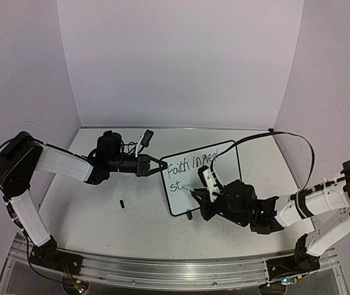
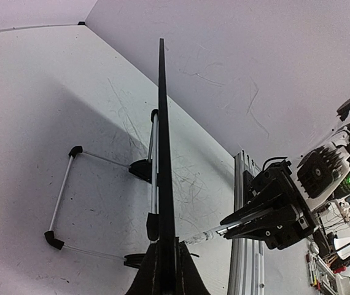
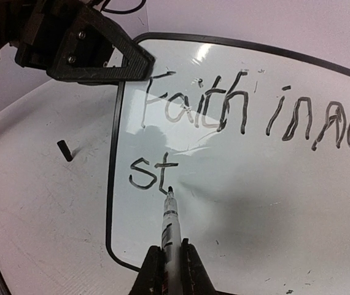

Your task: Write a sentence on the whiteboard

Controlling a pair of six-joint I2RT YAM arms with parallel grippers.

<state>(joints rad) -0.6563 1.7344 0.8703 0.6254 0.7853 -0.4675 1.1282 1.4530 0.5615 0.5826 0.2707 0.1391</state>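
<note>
The whiteboard (image 1: 224,178) stands tilted in the middle of the table, black-framed. On it the sentence (image 3: 224,110) reads "Faith in new" on the top line and "st" (image 3: 153,172) below. My left gripper (image 1: 153,165) is shut on the board's left edge, which runs edge-on up the left wrist view (image 2: 163,153). My right gripper (image 3: 170,261) is shut on a white marker (image 3: 169,227) whose black tip touches the board just right of the "t". The marker also shows in the left wrist view (image 2: 209,233).
A small black marker cap (image 1: 121,203) lies on the table left of the board; it also shows in the right wrist view (image 3: 65,150). The board's wire stand (image 2: 70,196) rests behind it. An aluminium rail (image 1: 163,270) runs along the near edge.
</note>
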